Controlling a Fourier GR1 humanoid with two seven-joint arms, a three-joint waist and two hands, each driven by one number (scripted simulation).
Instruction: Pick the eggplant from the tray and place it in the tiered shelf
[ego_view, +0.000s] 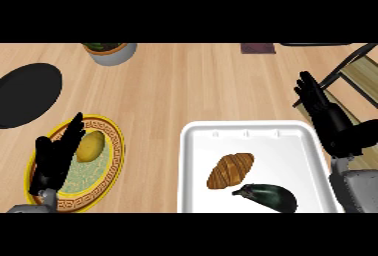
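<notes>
**Eggplant still in the tray, nobody's got hold of it**

The eggplant (267, 196) is lying in the near right part of the white tray (203, 165), dark and glossy, stem end toward the croissant (230, 170) just beside it. They look close enough that a grab from the left would probably bump the pastry, so coming in from the right or from above looks cleaner to me.

The right hand (325, 115) sits past the tray's far right corner, fingers (308, 89) straight and holding nothing. It's well apart from the eggplant but between it and the tiered shelf (354, 70) at the right edge, handy for the carry later.

The left hand (53, 160) rests open over the yellow-rimmed plate (114, 150) with a lemon-ish fruit (90, 146) on it. A black round mat (26, 95) and a potted plant (109, 51) sit further out on the table (192, 85).
</notes>
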